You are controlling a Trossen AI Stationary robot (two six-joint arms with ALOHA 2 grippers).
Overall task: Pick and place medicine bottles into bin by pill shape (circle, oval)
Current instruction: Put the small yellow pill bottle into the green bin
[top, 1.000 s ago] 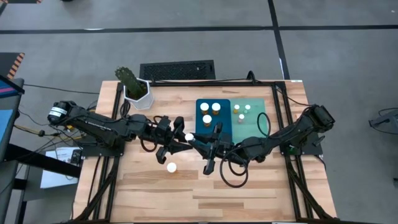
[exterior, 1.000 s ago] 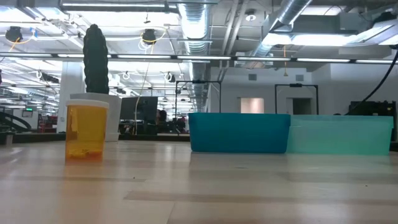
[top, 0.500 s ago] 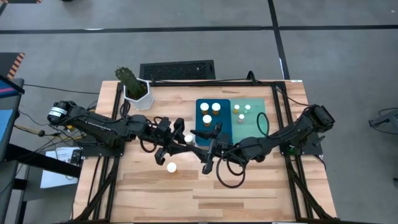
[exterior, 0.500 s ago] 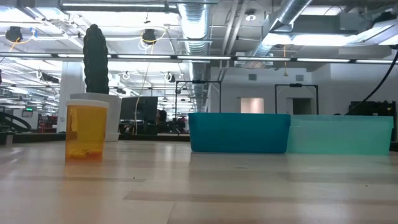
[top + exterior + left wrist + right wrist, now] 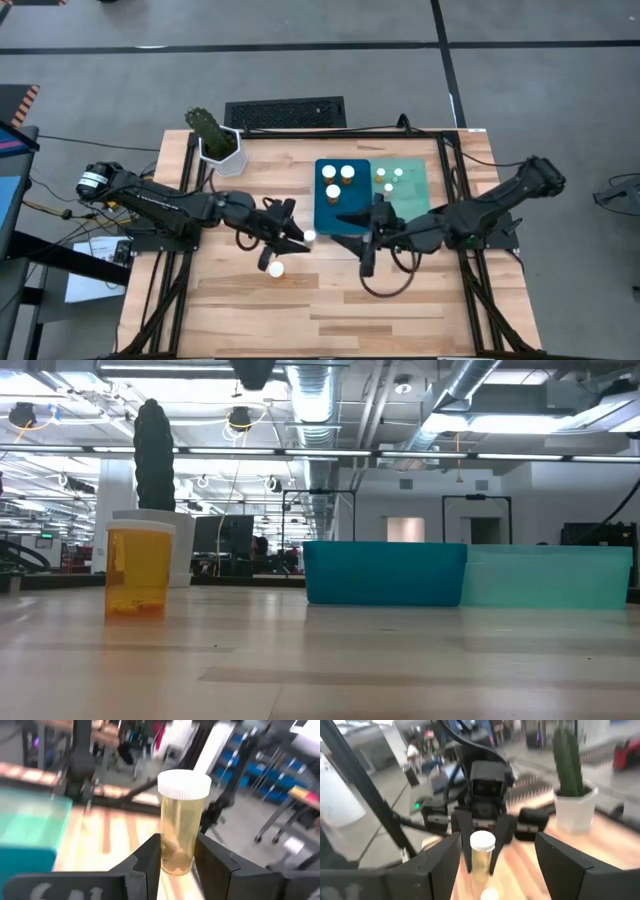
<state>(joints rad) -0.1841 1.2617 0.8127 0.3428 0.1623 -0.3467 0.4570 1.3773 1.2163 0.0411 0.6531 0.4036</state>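
Here the left gripper [image 5: 300, 240] has its jaws clamped on a bottle [image 5: 181, 822], held upright above the desk [image 5: 240, 310] just left of the blue bin [image 5: 343, 208]. The right gripper [image 5: 352, 218] hovers at that bin's near edge, jaws apart, empty. Another bottle [image 5: 275, 269] stands on the desk nearby.

Pill shape unreadable in the bottle [image 5: 181, 822] pinched by the left gripper [image 5: 177, 857]: contents just an amber blur. Right gripper [image 5: 495, 862] fingers spread apart, tips in view. Bottles in the bins [image 5: 338, 180] beyond it too small to sort; low view shows only a dark bit of a gripper at its top edge
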